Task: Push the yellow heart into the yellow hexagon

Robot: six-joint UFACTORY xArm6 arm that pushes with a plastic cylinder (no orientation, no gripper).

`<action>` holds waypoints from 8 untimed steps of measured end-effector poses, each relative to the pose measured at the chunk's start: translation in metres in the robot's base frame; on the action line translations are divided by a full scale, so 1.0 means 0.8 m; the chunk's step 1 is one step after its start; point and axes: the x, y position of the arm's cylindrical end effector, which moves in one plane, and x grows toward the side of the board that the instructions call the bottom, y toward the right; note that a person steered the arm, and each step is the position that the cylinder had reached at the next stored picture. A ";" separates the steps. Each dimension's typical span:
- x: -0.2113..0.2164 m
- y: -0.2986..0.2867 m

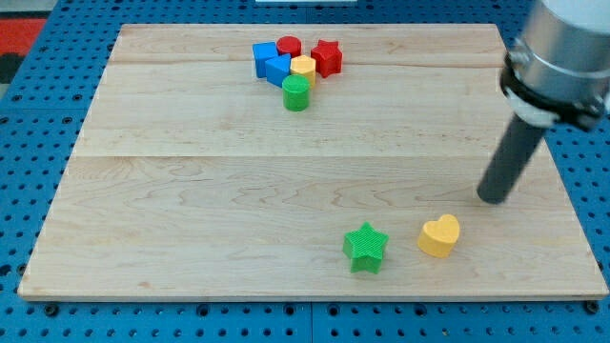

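On the wooden board [191,191] the rod's tip [493,199], bare and holding nothing, rests up-right of the yellow heart [439,235], well to the right of the green star [366,247], while the yellow hexagon [303,68] sits far off in the top cluster, touching the green cylinder [296,93].

- Grey metal arm housing [562,57]: cut off by the view's top and right edges; only its lower collar and the dark rod below it show.
- Blue perforated base panel [29,171]: runs out of view on every side.
- Red surface [19,38], the view's top-left corner: cropped, nature unclear.
- Small yellow hexagon block [303,68]: lower part covered by the green cylinder block [296,93]; left side overlapped by a blue block [278,69].
- Blue blocks, possibly two pieces [263,55]: packed too tightly to tell the shapes.
- Red cylinder block [289,46]: base hidden behind its neighbours.
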 end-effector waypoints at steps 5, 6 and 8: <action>-0.057 -0.229; -0.105 -0.229; -0.150 -0.234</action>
